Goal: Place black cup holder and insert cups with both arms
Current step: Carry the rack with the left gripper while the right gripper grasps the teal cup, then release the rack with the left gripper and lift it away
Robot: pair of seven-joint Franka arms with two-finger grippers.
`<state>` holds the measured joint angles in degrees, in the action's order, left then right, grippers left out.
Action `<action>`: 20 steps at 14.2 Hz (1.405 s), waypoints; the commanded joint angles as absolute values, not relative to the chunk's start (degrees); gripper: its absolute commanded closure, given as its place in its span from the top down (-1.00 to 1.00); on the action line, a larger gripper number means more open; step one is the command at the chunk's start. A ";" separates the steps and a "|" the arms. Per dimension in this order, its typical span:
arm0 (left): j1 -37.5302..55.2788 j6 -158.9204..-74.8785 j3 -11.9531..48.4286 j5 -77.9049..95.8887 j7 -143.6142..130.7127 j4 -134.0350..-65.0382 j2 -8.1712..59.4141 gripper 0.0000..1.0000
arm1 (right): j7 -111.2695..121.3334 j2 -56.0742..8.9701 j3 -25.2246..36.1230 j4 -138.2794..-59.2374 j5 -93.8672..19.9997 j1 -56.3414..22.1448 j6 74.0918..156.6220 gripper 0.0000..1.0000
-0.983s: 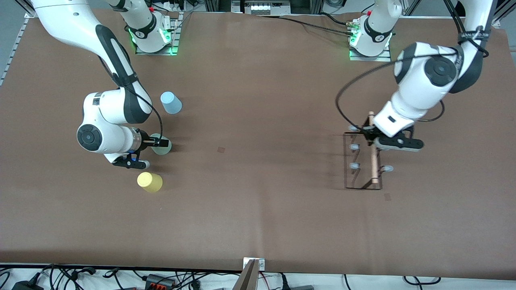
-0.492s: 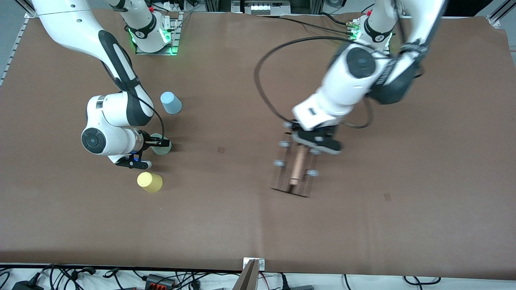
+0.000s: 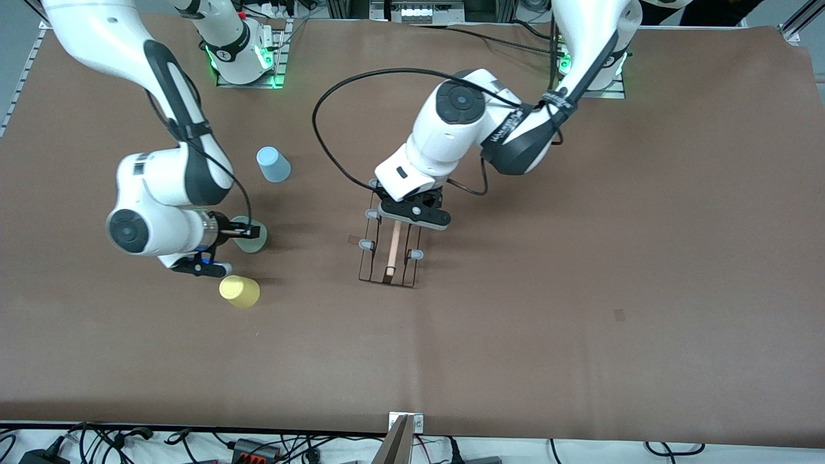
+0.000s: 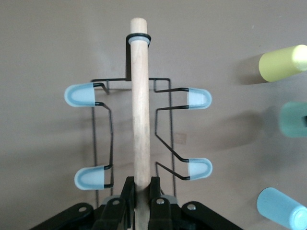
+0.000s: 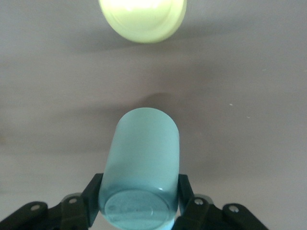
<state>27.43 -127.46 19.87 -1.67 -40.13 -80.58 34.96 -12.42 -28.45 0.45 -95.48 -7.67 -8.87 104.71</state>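
Note:
My left gripper (image 3: 412, 218) is shut on the light wooden rod (image 4: 140, 105) of the black cup holder (image 3: 388, 258). It holds the holder upright, low over the middle of the table. I cannot tell whether its base touches the table. Pale grey-blue prong tips (image 4: 80, 94) stick out on both sides of the rod. My right gripper (image 3: 243, 229) is shut on the pale green cup (image 3: 255, 238), one finger on each side (image 5: 144, 158). The yellow cup (image 3: 239, 290) stands nearer the front camera than the green cup. The light blue cup (image 3: 274, 164) stands farther from it.
The brown table mat (image 3: 580, 290) is bare between the holder and the left arm's end. All three cups show in the left wrist view, beside the holder, toward the right arm's end. Cables lie along the table's front edge (image 3: 258, 444).
My left arm has carried the cup holder from the left arm's end of the table to the middle. My right gripper has closed on the green cup and risen slightly.

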 commanded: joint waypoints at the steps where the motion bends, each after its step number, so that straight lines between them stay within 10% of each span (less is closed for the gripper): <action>1: 30.14 -125.95 18.29 -6.56 -43.77 -77.70 37.52 -0.90 | -11.34 -28.21 0.35 -85.02 -8.44 -7.04 92.94 -0.37; 5: 30.94 -125.95 18.11 -10.55 -46.76 -77.70 39.98 -0.84 | -11.25 -28.04 0.44 -82.88 -7.91 -6.42 90.44 -0.37; 7: 30.68 -125.69 17.84 -10.81 -46.67 -77.70 40.08 -0.49 | -11.69 -28.12 0.35 -82.88 -8.17 -6.24 90.44 -0.37; 9: 30.24 -120.36 16.62 -11.25 -45.97 -76.82 38.16 0.99 | -11.69 -28.21 0.35 -82.97 -7.82 -6.42 90.44 -0.37; 20: 10.83 -93.17 16.35 -11.60 -36.65 -70.58 21.46 1.00 | -17.99 -26.46 -0.26 -82.44 -8.44 -18.43 91.31 -0.37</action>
